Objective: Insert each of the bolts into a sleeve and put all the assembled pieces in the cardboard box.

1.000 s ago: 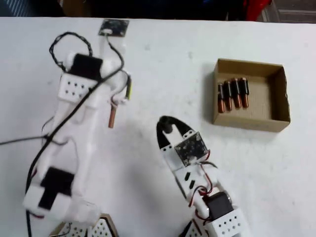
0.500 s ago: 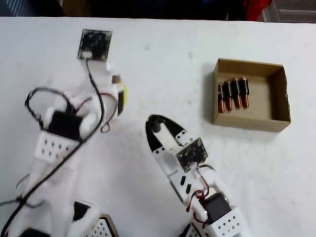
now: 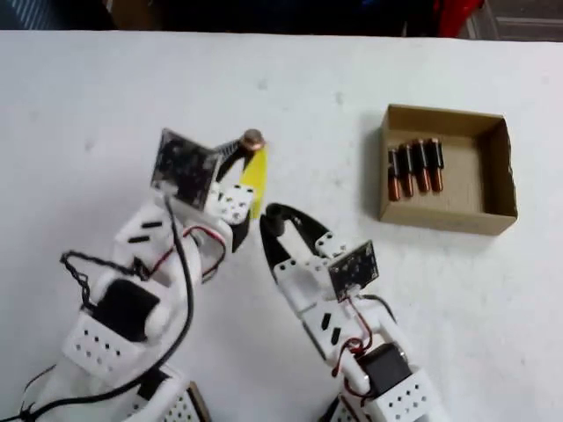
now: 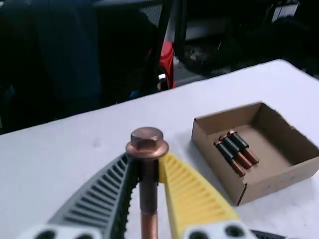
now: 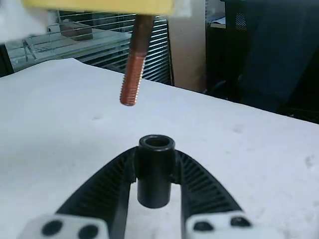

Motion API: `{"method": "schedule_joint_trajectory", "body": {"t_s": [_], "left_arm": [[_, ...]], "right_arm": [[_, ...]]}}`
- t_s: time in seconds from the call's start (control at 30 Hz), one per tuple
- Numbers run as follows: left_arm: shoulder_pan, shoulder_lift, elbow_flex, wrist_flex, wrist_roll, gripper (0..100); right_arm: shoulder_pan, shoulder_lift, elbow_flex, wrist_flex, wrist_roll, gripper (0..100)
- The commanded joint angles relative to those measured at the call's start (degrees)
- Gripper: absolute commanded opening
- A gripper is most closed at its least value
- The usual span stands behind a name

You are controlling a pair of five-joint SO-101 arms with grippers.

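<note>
My left gripper (image 4: 144, 172) is shut on a copper bolt (image 4: 145, 164), hex head up and shank hanging down between the grey and yellow fingers; the high view has that bolt (image 3: 252, 141) near the table's middle. My right gripper (image 5: 155, 174) is shut on a black sleeve (image 5: 155, 167), upright with its bore facing up. The bolt's threaded tip (image 5: 129, 94) hangs above and just beside the sleeve, not touching it. In the high view the sleeve (image 3: 273, 221) sits close beside the left gripper (image 3: 242, 167). The cardboard box (image 3: 488, 189) at right holds several assembled pieces (image 3: 415, 167).
The box (image 4: 294, 164) stands on the white table right of both arms. The table's far edge runs along the back, with dark room clutter beyond it. Cables loop around the left arm (image 3: 123, 290) at the front left.
The left arm has swung right and toward the front, turning the bolt from lying sideways to head-up beside the sleeve. The right gripper with the sleeve shifted slightly left, then held still.
</note>
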Motion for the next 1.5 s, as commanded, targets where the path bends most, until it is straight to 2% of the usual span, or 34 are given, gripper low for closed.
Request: {"method": "schedule_joint_trajectory", "body": {"t_s": [0.0, 0.13, 0.27, 0.47, 0.67, 0.77, 1.0, 1.13, 1.47], "left_arm": [[1.10, -3.03, 1.85, -7.65, 4.13, 2], [1.10, -6.29, 7.12, -14.07, 8.44, 2], [1.98, -9.89, 14.51, -20.57, 8.62, 2], [2.33, -11.82, 15.30, -20.84, 9.14, 2], [2.33, -11.82, 15.30, -20.84, 14.07, 2], [2.33, -11.82, 15.74, -20.75, 15.38, 2], [4.79, -11.82, 17.41, -20.84, 15.38, 2], [5.14, -11.82, 17.49, -20.84, 15.47, 2], [5.14, -11.82, 17.58, -19.34, 15.47, 2]], "right_arm": [[-0.13, -0.57, 0.35, -1.10, -0.44, 1.7], [0.31, -0.48, 0.35, -1.10, -0.79, 1.7], [1.71, -0.48, 0.35, -1.10, -0.88, 1.7], [1.54, -0.48, 0.35, -1.10, -0.62, 1.7], [1.54, -0.57, 0.35, -1.10, -0.09, 1.7], [1.45, -0.57, 0.35, -1.10, 3.87, 1.7], [1.54, -0.66, 0.26, -1.54, 5.54, 1.7], [1.54, -0.66, 0.18, -1.54, 9.76, 1.7], [1.98, -0.66, 0.35, -1.63, 6.42, 1.7]]}}
